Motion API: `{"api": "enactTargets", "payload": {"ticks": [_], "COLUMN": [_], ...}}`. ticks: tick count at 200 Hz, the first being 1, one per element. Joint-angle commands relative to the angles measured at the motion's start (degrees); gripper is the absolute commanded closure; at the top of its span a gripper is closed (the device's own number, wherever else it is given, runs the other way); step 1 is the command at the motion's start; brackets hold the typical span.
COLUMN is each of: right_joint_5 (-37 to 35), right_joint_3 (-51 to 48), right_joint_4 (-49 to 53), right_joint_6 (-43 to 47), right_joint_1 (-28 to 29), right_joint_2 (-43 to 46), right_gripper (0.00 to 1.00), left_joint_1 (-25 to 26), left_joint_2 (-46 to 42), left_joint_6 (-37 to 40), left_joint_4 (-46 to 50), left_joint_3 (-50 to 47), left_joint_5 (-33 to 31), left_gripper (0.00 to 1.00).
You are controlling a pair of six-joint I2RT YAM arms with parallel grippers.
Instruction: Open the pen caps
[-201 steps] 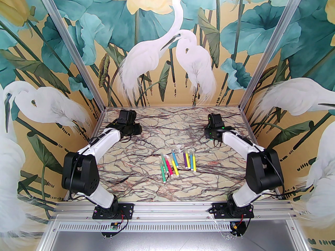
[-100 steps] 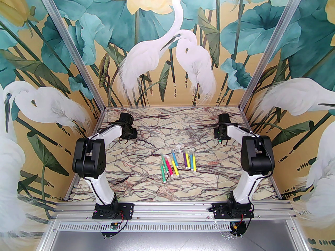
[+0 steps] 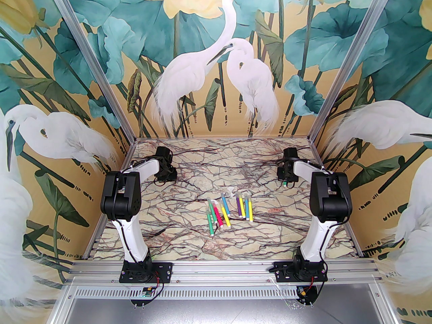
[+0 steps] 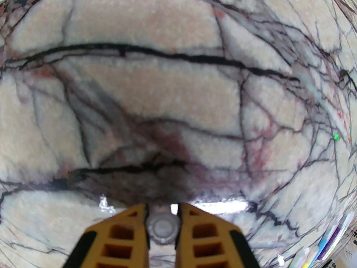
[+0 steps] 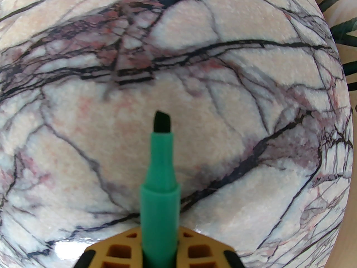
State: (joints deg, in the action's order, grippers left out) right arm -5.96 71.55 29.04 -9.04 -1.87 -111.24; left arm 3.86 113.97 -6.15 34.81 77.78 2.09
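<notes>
Two hands are at work, and both are closed on something. My left hand (image 4: 162, 208) is clamped on a pen cap (image 4: 163, 228), a small, clear, round piece. It sits pinched between my yellow fingers (image 4: 195, 233), with its round end facing out past them over the bench (image 4: 178, 93). My right hand (image 5: 159, 230) is clamped on a green pen (image 5: 159, 194). Its barrel runs back between the two fingers, and its narrow neck and dark chisel tip stick straight out ahead, bare, with no cap on them. I cannot tell whether that tip touches the marble-patterned surface. The rest of the pens (image 3: 229, 209) lie side by side in a loose row: green, pink, yellow, blue and purple, their lengths running roughly near to far. From above, my left hand is beyond that row and well off to its left. My right hand is also beyond the row and off to its right, somewhat closer to it but still clearly apart. So the cap and the green pen are each held away from the row, on opposite sides of it. A few of the row's pens also show at the lower right edge of my left wrist view. Something small and clear lies at the far end of the row, too small for me to make out.
</notes>
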Motion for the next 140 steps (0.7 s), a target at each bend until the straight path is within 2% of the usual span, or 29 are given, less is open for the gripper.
{"api": "enactTargets", "payload": {"ticks": [1,19,61,140], "right_joint_5": [0.68,0.67,0.78,0.6], "right_joint_3": [1.66,1.71,1.48,1.21], "right_joint_4": [0.94,1.0,1.11,1.51], "right_joint_6": [-0.62,-0.68,-0.81,-0.89], "right_joint_1": [-0.15,-0.16,-0.2,-0.15], "right_joint_2": [-1.05,-1.33,-1.78,-1.46], "right_gripper": [0.85,0.83,0.81,0.71], "left_joint_1": [-0.25,-0.25,-0.25,-0.25], "left_joint_2": [1.77,1.78,1.17,-0.83], "left_joint_6": [1.19,1.55,1.8,1.45], "left_joint_4": [1.85,1.91,1.4,0.13], "left_joint_3": [0.95,0.88,0.11,-1.66], "left_joint_5": [1.26,1.08,1.3,1.44], "left_gripper": [0.92,0.88,0.85,0.69]}}
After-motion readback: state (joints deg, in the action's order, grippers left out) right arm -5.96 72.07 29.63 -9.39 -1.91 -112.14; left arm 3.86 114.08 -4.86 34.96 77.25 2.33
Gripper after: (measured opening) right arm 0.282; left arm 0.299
